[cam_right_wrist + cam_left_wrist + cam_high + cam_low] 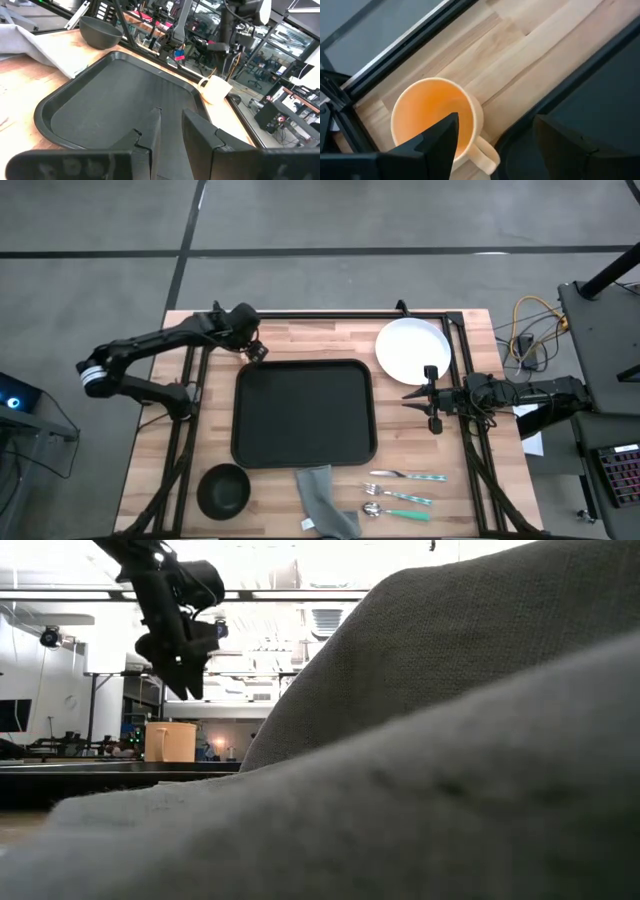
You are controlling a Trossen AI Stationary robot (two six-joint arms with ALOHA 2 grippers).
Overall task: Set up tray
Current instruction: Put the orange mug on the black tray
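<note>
From above, the tray (304,414) lies flat in the middle of the wooden table (430,510), bare inside. The left gripper (256,350) hangs just off the tray's far left corner. A white plate (412,348) sits near the tray's far right corner, and the right gripper (432,397) rests at the table's right edge, just beside the plate and pointing toward the tray. Along the near edge lie a black bowl (223,490), a grey cloth (325,500), and a fork (405,475), a second utensil (398,496) and a spoon (396,513) to the right.

At table height, the cloth (450,740) fills most of the picture. The left gripper (183,665) hangs in the air above a pale mug (171,741), which stands upright beyond the tray's dark edge.

In the left wrist view, the mug (440,122) stands just beside the tray's (605,95) corner, handle toward the tray. The left gripper (495,142) is partly open and empty over it.

In the right wrist view, the tray (115,105) stretches ahead, with the bowl (100,31), cloth (40,47) and mug (215,88) around it. The right gripper (172,130) is nearly closed, a slim gap between its fingers, holding nothing.
</note>
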